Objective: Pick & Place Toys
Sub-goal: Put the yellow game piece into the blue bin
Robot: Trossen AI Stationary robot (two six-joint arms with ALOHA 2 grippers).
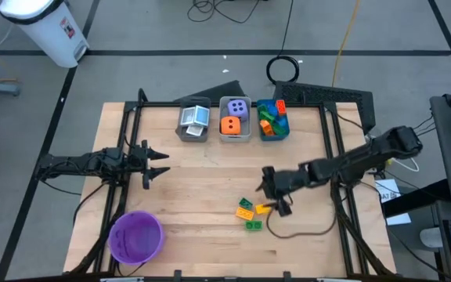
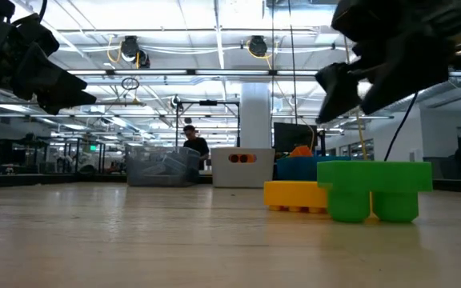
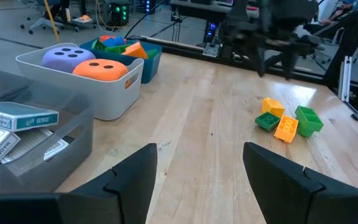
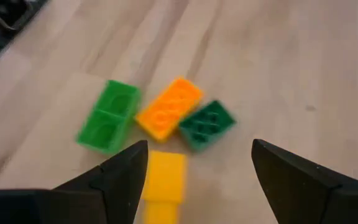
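Note:
Several small bricks lie flat on the table near its front middle: a light green one (image 4: 107,115), an orange one (image 4: 168,107), a dark green one (image 4: 207,124) and a yellow one (image 4: 165,180); the group also shows in the high view (image 1: 252,213). My right gripper (image 1: 276,194) hovers open just right of them, above the table, and the yellow brick shows between its fingers (image 4: 197,186). My left gripper (image 1: 160,162) is open and empty at the table's left. The purple and orange dice (image 1: 235,115) sit in the middle bin, the cards (image 1: 195,117) in the grey bin.
Three bins stand in a row at the far edge: a grey one (image 1: 182,129), a pale one (image 1: 235,137) and a blue one (image 1: 272,133) holding bricks. A purple bowl (image 1: 135,236) sits at the near left. A dark cable (image 1: 304,233) hangs in a loop from my right arm.

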